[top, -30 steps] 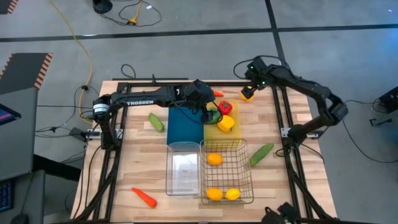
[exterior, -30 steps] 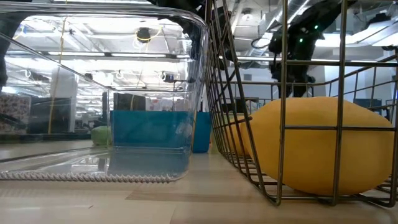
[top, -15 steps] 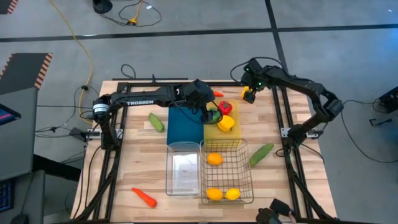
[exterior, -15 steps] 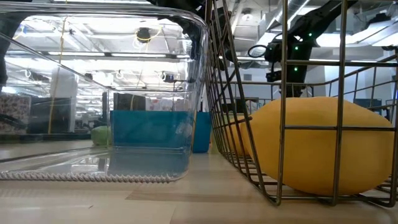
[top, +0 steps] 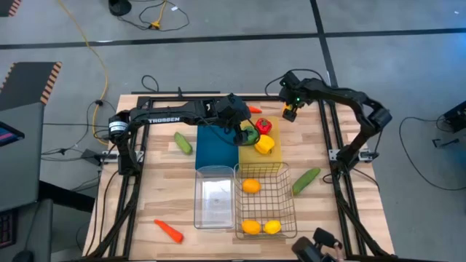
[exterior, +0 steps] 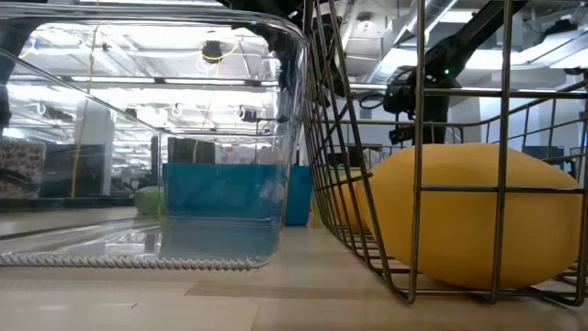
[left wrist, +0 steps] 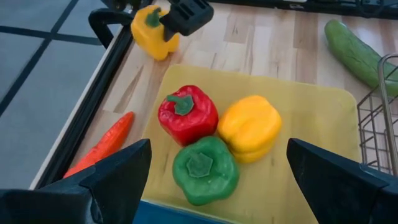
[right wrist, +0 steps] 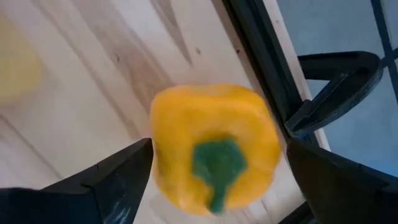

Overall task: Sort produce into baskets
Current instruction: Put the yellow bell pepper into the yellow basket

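**Yellow pepper under my right pincer, one pick and drop from the tray**

My right gripper (top: 290, 111) is open over a yellow bell pepper (right wrist: 214, 146), coming down at the table's far right corner, near the black frame rail (left wrist: 106, 74). In my left wrist view the pepper (left wrist: 153, 31) sits on the table by my right fingers (left wrist: 186, 14), stem up.

My left gripper (top: 247, 134) hovers released over the yellow tray (left wrist: 311, 118), where a red pepper (left wrist: 186, 114), a green pepper (left wrist: 204, 169) and another yellow pepper (left wrist: 250, 126) sit touching one another.

I judge the tray to be the goal. The risks:
- My two arms are close; if I carry the pepper in while my left gripper hangs there, they could collide.
- The three peppers crowd the tray's middle; a drop onto them could roll one off toward the carrot (left wrist: 102, 146) by the rail.
- I have no hold yet, so a crooked close might push the pepper away.
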Robot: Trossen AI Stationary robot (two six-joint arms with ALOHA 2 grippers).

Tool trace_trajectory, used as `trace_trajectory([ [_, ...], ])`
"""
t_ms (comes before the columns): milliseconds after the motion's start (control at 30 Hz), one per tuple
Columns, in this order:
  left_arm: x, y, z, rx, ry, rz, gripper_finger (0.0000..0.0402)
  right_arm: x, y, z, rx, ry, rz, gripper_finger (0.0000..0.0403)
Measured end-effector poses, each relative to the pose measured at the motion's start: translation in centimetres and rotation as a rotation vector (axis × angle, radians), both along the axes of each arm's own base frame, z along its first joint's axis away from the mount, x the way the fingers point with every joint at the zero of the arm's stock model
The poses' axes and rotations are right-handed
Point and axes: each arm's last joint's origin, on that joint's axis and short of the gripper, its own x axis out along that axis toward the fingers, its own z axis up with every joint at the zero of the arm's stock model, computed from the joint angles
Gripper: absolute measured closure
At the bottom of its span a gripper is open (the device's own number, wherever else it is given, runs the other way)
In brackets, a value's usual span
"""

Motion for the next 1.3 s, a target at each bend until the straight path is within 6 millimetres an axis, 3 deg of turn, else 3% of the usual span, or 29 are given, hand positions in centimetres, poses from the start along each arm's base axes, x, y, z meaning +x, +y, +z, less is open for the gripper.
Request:
trace_trajectory([
  [167,0.0,0.0,0.0,-0.001,0.0,0.001,0.0039,0.2,-0.2,-1.0,0.025,0.023,-0.001,0.0018],
  [367,0.0,0.1,0.0,0.0,0.0,0.002,0.0039,0.3,-0.3,-1.1,0.022,0.027,-0.008,0.0065],
  [667,-2.0,1.7,2.1,0.037,-0.016,0.039,0.0039,-0.8,1.2,1.9,-0.004,-0.02,-0.029,0.0087],
  [1000,-4.3,4.4,3.7,0.074,-0.019,0.092,0.0039,-1.0,6.3,7.6,-0.093,-0.183,0.03,0.0086],
  [1300,-6.4,5.3,4.2,0.06,0.049,0.124,0.0039,0.7,12.6,10.6,0.056,-0.467,0.266,0.0086],
])
